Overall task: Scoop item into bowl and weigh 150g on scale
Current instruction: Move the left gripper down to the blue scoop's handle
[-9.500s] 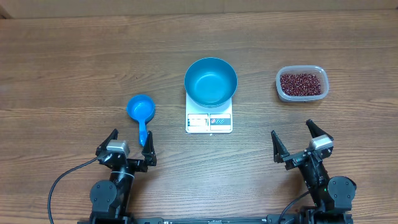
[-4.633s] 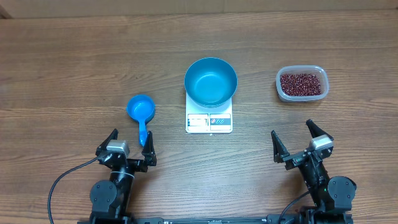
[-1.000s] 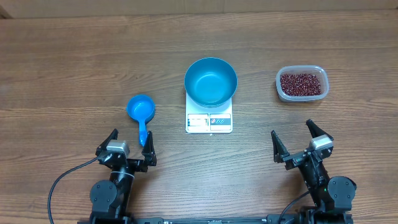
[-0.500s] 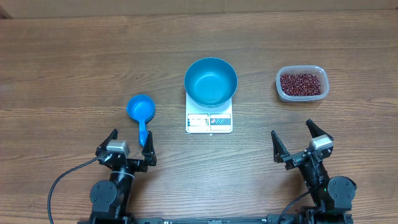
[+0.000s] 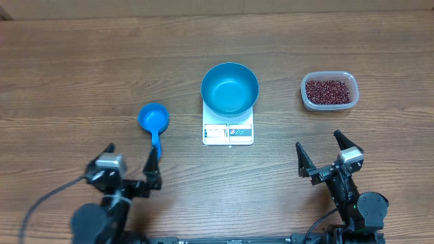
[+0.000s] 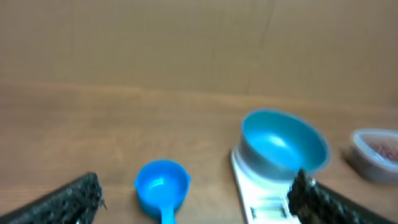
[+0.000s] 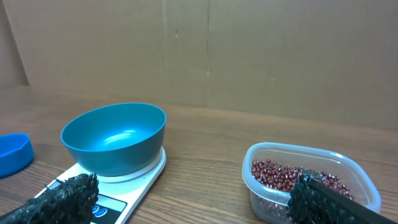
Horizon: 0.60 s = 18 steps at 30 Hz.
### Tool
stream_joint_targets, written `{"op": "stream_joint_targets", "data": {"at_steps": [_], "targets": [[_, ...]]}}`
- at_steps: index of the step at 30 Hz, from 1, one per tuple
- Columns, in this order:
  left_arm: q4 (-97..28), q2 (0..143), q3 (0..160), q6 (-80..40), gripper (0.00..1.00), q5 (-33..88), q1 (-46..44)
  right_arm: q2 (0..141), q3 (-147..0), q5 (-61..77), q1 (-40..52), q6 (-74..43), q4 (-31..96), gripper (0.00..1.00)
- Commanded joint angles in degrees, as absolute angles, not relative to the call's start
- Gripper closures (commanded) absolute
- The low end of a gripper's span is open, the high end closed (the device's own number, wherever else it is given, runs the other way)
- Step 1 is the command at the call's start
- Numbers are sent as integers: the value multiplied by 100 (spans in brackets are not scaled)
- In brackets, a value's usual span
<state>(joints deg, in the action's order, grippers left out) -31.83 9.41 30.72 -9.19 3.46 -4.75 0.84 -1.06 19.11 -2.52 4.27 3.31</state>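
The round blue bowl sits empty on the small white scale at mid-table. Dark red-brown beans fill a clear plastic tub to its right. A blue handled scoop lies left of the scale. My left gripper is open just below the scoop's handle, holding nothing. My right gripper is open below the tub, also holding nothing. The left wrist view, blurred, shows the scoop between the open fingers, with the bowl to the right. In the right wrist view the bowl and tub lie ahead.
The wooden table stretches around these things. A brown cardboard wall stands behind the table. A black cable trails from the left arm near the front edge.
My left arm has shifted left and slightly toward the front edge, and its wrist view is blurred. The right arm, bowl, scoop and tub have not moved.
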Motion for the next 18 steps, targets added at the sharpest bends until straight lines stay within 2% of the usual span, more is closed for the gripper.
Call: {"op": "stream_joint_targets", "data": {"at_steps": [1,4,8,12,16,17,18], "targets": [[-4182,1981,4928,-497,1,760,-443,16,-47,1914,-220,427,318,0],[-5981,3400,6949,-377,0,849,-443,16,-47,1914,-220,427,318,0],[-7732,4827,8742,-384,1,1066,-443,16,-47,1914,-220,427,318,0],[-8556,5784,9655,-384,0,1385,-443,16,-47,1914,-220,427,318,0],[-8597,6344,9773,-381,0,1490,-443,16,-47,1914,-220,427,318,0],[-8595,6508,9773,-379,5,1455,-443,16,-47,1914,-220,427,318,0],[-8589,6624,9773,-377,25,1431,-443,16,-47,1914,-220,429,318,0]]}}
